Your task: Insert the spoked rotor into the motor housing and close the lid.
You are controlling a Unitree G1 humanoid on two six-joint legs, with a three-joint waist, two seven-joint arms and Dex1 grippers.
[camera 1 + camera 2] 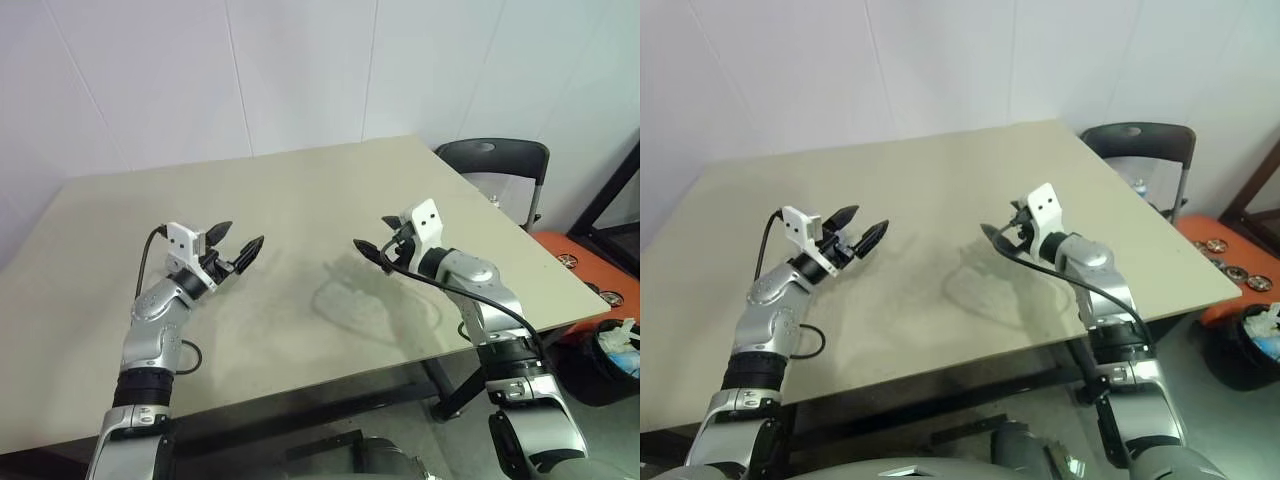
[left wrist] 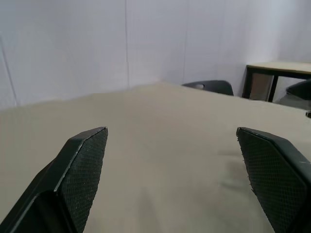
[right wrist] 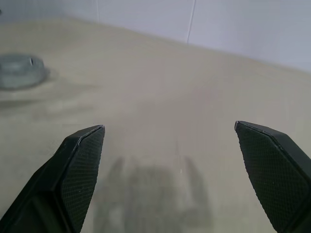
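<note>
Left gripper (image 1: 241,241) wide open, holding nothing, above the bench (image 1: 300,190). Right gripper (image 1: 372,252) also wide open and empty, well apart from the left, tips facing it.

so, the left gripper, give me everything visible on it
The left gripper has two black fingers that taper to points, their inner pads showing a fine cross-hatched texture, matte like rubber or plastic. The jaws stand wide open with nothing between them. A small white block sits on the wrist behind the fingers, with a black cable looping back along the silver arm. It hangs above the beige table, pointing forward and toward the right gripper, and touches nothing.
</note>
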